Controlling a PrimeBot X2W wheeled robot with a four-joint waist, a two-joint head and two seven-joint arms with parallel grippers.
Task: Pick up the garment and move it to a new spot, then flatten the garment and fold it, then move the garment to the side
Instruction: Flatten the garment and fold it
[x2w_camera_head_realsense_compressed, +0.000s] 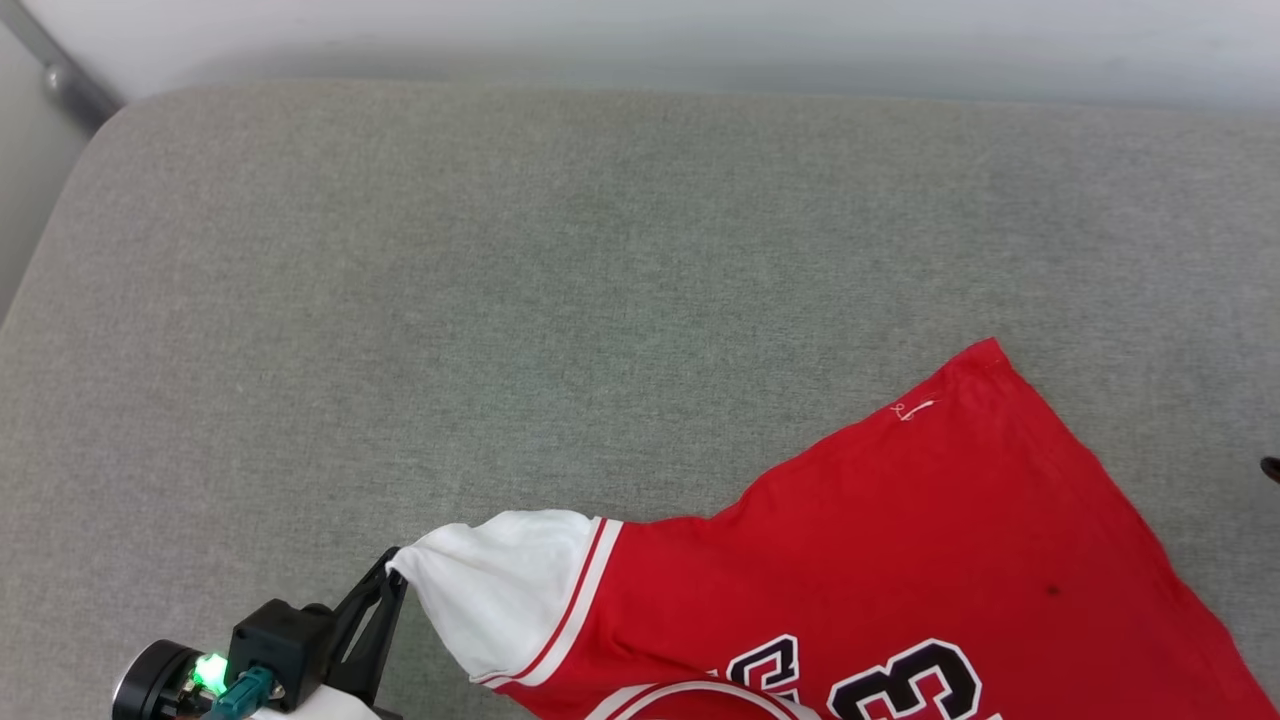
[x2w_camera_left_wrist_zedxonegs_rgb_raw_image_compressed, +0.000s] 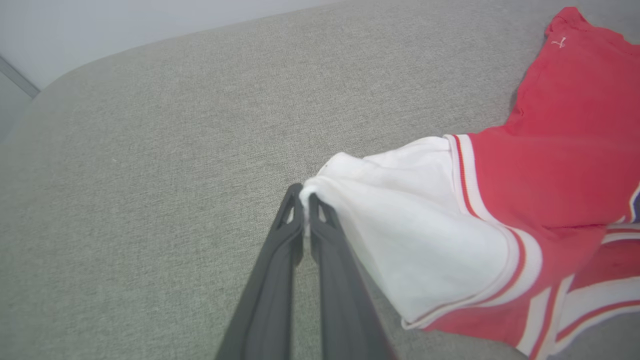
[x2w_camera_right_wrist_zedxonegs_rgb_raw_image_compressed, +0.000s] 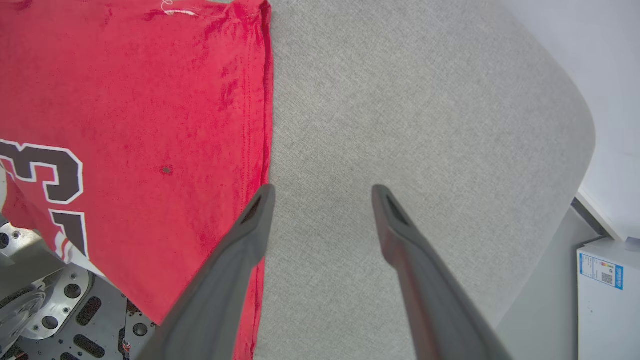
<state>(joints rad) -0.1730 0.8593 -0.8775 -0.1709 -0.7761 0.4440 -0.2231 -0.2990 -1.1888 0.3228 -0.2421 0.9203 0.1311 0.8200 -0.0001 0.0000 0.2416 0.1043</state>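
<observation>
left gripper (x2w_camera_head_realsense_compressed: 395, 572): low at the left in the head view. Its two dark fingers are closed tight on the very tip of the white short sleeve (x2w_camera_head_realsense_compressed: 500, 590), which is drawn to a point.
white short sleeve: edged in red-and-white stripes and stretched taut towards the left gripper. It looks raised a little off the grey fabric-covered cushion (x2w_camera_head_realsense_compressed: 500, 300).
garment (x2w_camera_head_realsense_compressed: 900, 560): a red jersey T-shirt with black, white-outlined lettering facing up. It lies spread on the near right part of the cushion, with one hem corner pointing towards the far side. Its near part runs out of the head view.
right gripper (x2w_camera_right_wrist_zedxonegs_rgb_raw_image_compressed: 322, 192): the fingers are spread wide with nothing between them. They hover over bare cushion just beside the garment's stitched hem.
risk, left: the grip takes only a pinch of cuff. A hard pull could slip it free, or stretch the sleeve while the body stays put.
risk, middle: dragging by one sleeve would likely twist and bunch the red body and undo the flattening.
risk, right: the near edge seems to hang above the robot's perforated metal base (x2w_camera_right_wrist_zedxonegs_rgb_raw_image_compressed: 60, 310). Its weight could slide the garment off the cushion.
</observation>
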